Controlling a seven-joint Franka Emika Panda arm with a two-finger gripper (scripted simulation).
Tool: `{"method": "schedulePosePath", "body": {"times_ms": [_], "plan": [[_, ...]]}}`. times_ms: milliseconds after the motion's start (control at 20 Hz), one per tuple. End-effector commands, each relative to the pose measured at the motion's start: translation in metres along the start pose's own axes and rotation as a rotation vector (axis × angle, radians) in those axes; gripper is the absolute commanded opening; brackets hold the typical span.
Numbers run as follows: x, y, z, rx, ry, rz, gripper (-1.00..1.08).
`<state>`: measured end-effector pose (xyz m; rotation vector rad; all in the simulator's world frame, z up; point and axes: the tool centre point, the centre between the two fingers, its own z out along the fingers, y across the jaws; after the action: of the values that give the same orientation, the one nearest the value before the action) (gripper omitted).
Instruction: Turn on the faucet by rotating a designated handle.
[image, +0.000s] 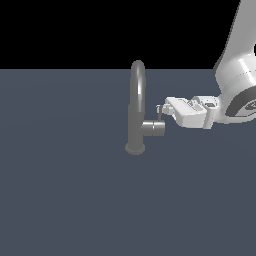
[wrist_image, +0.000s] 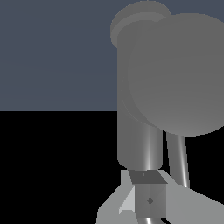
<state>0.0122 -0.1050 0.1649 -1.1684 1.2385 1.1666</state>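
The grey faucet (image: 136, 107) stands on its round base, with a tall arched spout and a stubby side cylinder (image: 154, 128) pointing to the exterior view's right. The handle (image: 160, 115) is a thin short rod rising from the end of that cylinder. My gripper (image: 159, 108) comes in from the exterior view's right, its fingertips at the top of the rod. In the wrist view the fingers (wrist_image: 149, 199) look closed together in front of the faucet's column (wrist_image: 139, 135). The handle (wrist_image: 178, 159) runs beside them, not between them, under the cylinder's round end face (wrist_image: 175, 74).
The faucet stands on a flat blue-grey floor (image: 65, 190). My white arm (image: 235, 85) reaches in from the upper part of the exterior view's right.
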Motion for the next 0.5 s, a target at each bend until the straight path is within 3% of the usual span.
{"method": "schedulePosePath", "body": {"times_ms": [0,450], "plan": [[-0.002,0.009,0.0,-0.003,-0.003,0.003,-1.0],[0.0,0.025,0.001,-0.001,0.0,0.0,-1.0]]}}
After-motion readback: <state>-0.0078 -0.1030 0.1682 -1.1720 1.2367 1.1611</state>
